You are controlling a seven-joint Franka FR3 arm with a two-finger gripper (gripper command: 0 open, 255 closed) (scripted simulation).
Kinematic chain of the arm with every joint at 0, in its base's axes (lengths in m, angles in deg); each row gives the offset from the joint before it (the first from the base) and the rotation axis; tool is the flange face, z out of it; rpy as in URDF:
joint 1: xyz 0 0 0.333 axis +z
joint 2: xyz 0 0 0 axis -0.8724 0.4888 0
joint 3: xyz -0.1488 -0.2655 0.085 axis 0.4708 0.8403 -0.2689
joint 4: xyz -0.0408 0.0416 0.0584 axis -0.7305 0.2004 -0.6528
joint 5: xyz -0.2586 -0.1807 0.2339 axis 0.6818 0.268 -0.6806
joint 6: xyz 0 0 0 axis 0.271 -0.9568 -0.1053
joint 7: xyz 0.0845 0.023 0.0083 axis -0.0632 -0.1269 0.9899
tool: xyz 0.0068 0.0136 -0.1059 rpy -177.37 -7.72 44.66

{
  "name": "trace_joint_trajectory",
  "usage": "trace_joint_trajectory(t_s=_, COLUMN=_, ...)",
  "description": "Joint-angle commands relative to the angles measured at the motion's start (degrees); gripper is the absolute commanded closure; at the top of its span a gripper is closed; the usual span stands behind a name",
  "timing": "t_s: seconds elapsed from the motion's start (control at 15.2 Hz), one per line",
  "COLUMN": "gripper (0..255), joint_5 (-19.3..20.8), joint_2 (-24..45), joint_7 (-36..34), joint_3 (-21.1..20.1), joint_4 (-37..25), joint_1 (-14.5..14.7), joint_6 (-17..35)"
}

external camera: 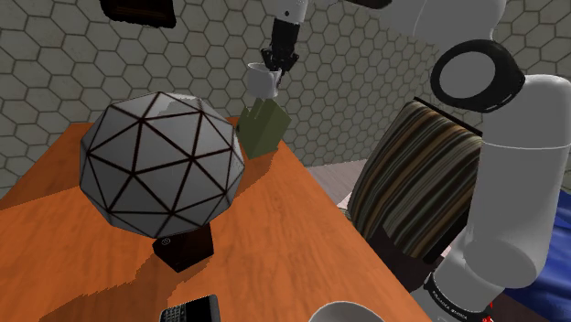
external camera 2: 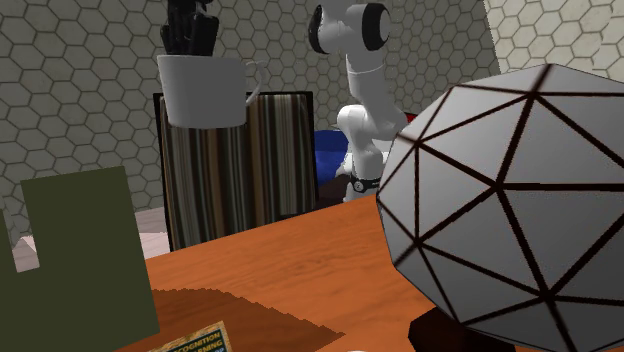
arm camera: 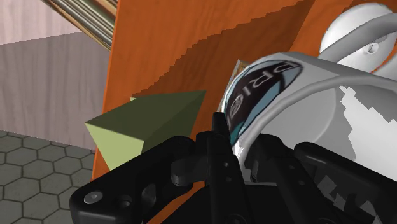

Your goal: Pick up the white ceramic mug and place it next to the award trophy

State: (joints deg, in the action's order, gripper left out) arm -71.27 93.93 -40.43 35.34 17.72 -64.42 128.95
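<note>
Trophy ball point(external camera 2: 510, 200) looms at 2nd exterior view's right. Claw point(external camera: 277, 64) pinched shut on white mug point(external camera: 263, 82) rim, mug aloft top ctr, above olive block point(external camera: 263, 126). Risk: rim-only grip, so mug may slip or clip trophy ball on the way down to bench point(external camera: 284, 229).

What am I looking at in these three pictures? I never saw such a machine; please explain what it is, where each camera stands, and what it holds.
It is a white robot arm with a black two-finger gripper. One picture looks down from beside the arm, one faces the arm across the table, and one comes from a camera on the gripper. The gripper holds a white mug in the air, at its rim. On the orange table stand the trophy, a faceted ball on a dark base, and an olive-green block. A striped chair stands beside the table.
</note>
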Motion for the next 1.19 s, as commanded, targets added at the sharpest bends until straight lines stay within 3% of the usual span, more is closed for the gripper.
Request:
trace_joint_trajectory(t_s=0.0, gripper=255, joint_5=0.76, joint_2=8.08, joint_7=0.60, joint_3=0.28, joint_4=-12.92, joint_1=0.26, joint_6=-4.85)
trace_joint_trajectory(t_s=0.07, gripper=255, joint_5=0.85, joint_2=9.30, joint_7=0.70, joint_3=0.35, joint_4=-14.91, joint_1=0.32, joint_6=-5.63)
trace_joint_trajectory(t_s=0.46, gripper=255, joint_5=0.24, joint_2=4.24, joint_7=1.01, joint_3=0.31, joint_4=-1.82, joint_1=-0.49, joint_6=2.40)
trace_joint_trajectory(t_s=1.12, gripper=255, joint_5=-0.24, joint_2=0.56, joint_7=1.43, joint_3=0.33, joint_4=11.69, joint_1=-1.08, joint_6=12.23)
